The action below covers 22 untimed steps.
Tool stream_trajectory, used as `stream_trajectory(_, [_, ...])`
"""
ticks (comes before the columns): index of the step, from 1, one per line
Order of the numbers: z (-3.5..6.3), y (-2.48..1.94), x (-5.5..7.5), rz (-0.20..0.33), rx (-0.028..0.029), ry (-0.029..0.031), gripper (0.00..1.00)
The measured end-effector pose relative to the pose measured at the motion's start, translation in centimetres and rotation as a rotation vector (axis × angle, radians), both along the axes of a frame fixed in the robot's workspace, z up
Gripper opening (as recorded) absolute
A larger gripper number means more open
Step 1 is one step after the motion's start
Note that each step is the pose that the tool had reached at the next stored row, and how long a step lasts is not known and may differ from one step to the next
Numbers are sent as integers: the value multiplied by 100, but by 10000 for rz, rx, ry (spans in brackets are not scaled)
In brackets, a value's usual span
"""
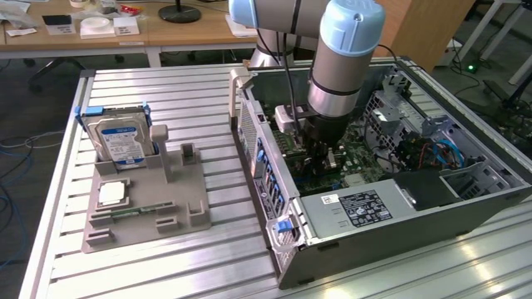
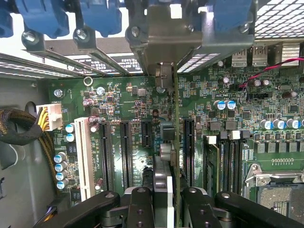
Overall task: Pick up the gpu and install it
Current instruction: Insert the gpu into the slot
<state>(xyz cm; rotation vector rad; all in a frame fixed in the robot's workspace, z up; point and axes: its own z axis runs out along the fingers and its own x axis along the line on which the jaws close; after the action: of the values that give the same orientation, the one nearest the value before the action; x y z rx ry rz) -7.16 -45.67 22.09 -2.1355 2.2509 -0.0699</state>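
inside, hand (image 2: 164, 199) grips gpu (image 2: 175, 142) above motherboard (image 2: 118, 104).

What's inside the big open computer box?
Inside the computer case sits a green motherboard with black slots. The gripper holds the gpu edge-on above them. The arm covers part of the board.

The gpu (image 2: 175, 142), a thin green circuit card seen edge-on in the wrist view, stood upright over the motherboard's expansion slots, its silver end bracket (image 2: 167, 35) at the case's rear wall, its near end clamped between black fingers.
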Motion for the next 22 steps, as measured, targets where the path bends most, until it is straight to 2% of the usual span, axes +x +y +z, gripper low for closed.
stream_trajectory(22, [-1, 2, 0, 0, 0, 1, 28])
